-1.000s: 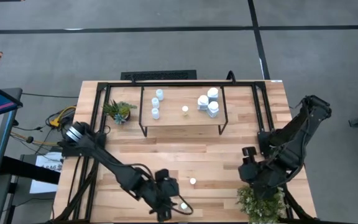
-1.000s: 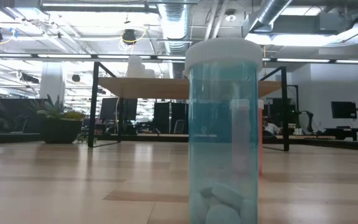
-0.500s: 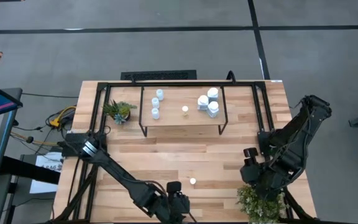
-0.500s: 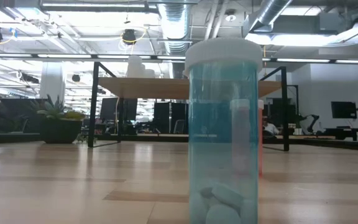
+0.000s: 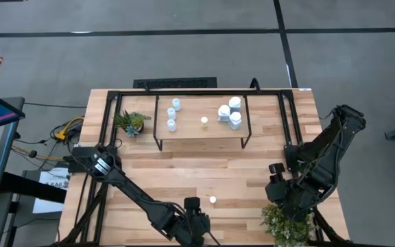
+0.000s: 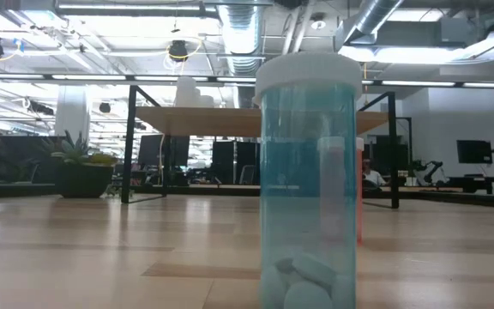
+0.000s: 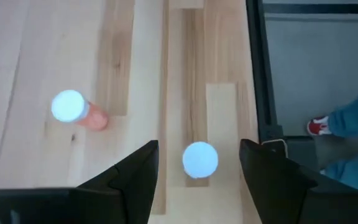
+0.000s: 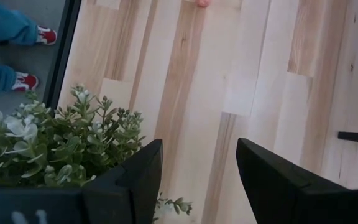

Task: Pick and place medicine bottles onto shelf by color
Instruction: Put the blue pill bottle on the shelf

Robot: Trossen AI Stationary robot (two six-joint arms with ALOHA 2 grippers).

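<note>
Beside right gripper (image 8: pixel 194 180), potted plant (image 8: pixel 48 146).

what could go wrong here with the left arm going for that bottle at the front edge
1. The bottle stands close to the table's front edge, between the open fingers of the left gripper; a nudge from either finger may tip it off the table.
2. An orange bottle stands nearby; a sideways sweep might topple it.
3. A person's red shoe shows just beyond that edge, so a dropped bottle could land by their feet.
</note>
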